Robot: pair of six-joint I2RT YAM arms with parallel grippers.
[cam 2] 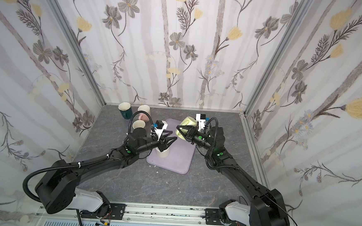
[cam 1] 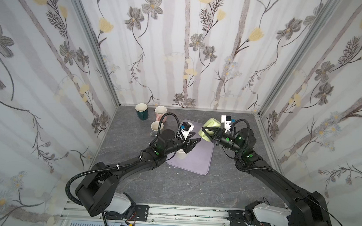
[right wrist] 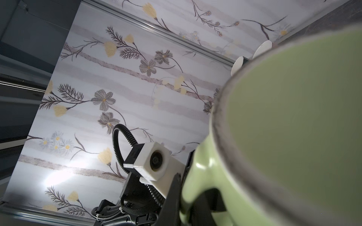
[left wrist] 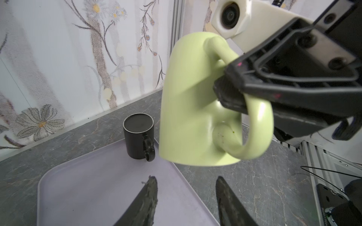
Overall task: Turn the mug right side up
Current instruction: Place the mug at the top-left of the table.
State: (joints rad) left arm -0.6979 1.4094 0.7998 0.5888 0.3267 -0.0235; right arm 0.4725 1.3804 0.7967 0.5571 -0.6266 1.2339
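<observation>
A light green mug (cam 1: 211,124) (cam 2: 187,123) (left wrist: 192,101) hangs in the air over the far right edge of the lilac tray (cam 1: 200,162) (cam 2: 181,163) (left wrist: 88,185). It is tilted, its base up and toward the back wall. My right gripper (cam 1: 206,133) (cam 2: 182,132) (right wrist: 194,195) is shut on the mug's handle. The right side of the right wrist view is filled by the mug's base (right wrist: 293,117). My left gripper (cam 1: 197,136) (cam 2: 174,135) (left wrist: 186,178) is open and empty, just left of the mug, above the tray.
A black mug (left wrist: 138,140) stands upside down at the tray's far corner. A cream mug (cam 1: 181,155) (cam 2: 162,153) sits on the tray under my left arm. A dark green mug (cam 1: 141,113), a pink one (cam 1: 160,113) and a cream one (cam 1: 156,126) stand upright at the back left.
</observation>
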